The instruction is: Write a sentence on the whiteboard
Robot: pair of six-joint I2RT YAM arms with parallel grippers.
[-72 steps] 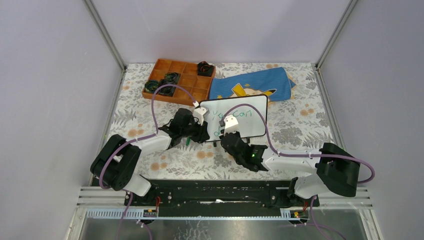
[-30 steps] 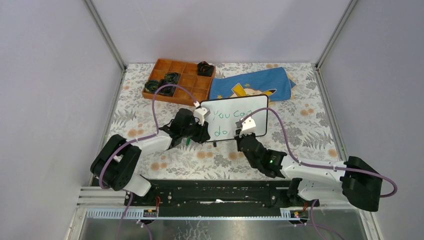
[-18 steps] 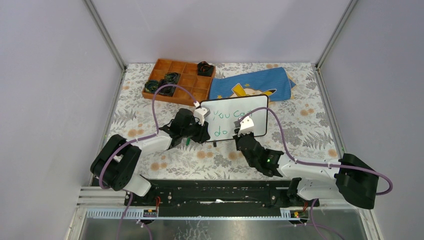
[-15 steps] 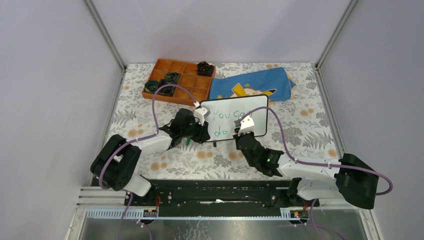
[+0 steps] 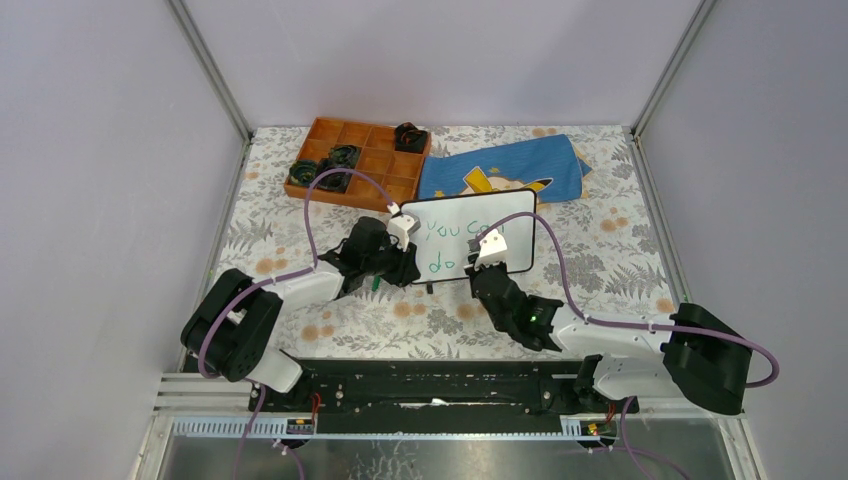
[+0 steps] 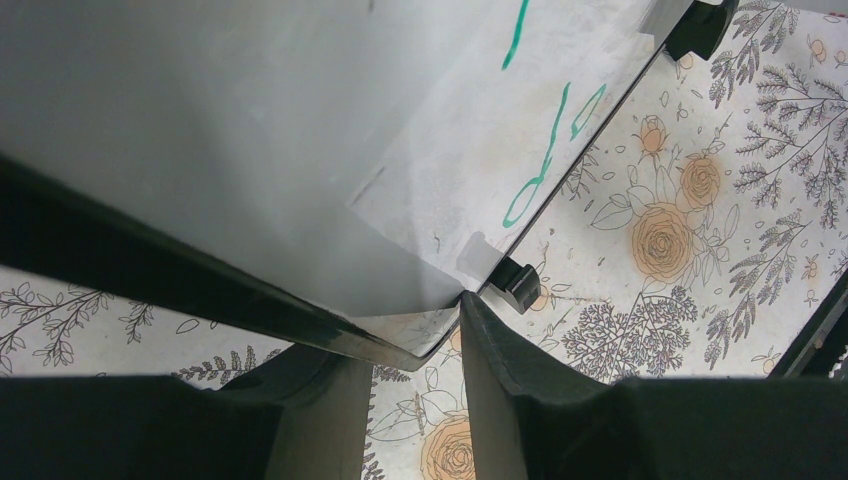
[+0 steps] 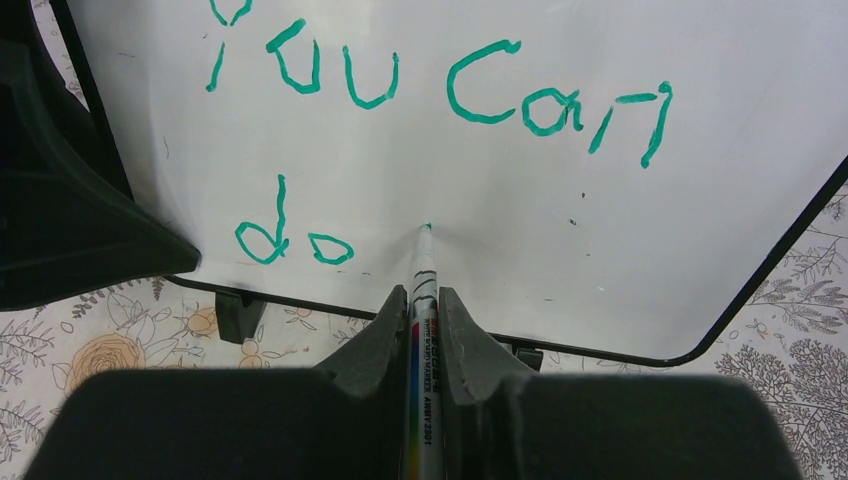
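green lettering, the sentence point(image 7: 281, 205), reads "you can do", incomplete, on the whiteboard point(image 5: 515, 215) standing mid-table. the right gripper point(image 7: 422, 295) is clamped on the marker point(image 7: 424, 255), its tip touching the board right of "do". the left gripper point(image 6: 405, 345) is part-closed on the board's near-left corner. risk: excess tip pressure may tilt or slide the board and distort strokes if that hold slips.

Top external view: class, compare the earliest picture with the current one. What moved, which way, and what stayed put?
The right gripper, shut on the marker, slid right along the whiteboard, uncovering "do". The marker tip now meets the board just past that word. Nothing was picked up or released. The left gripper keeps clamping the board's corner. The board, orange tray and blue cloth stayed put.
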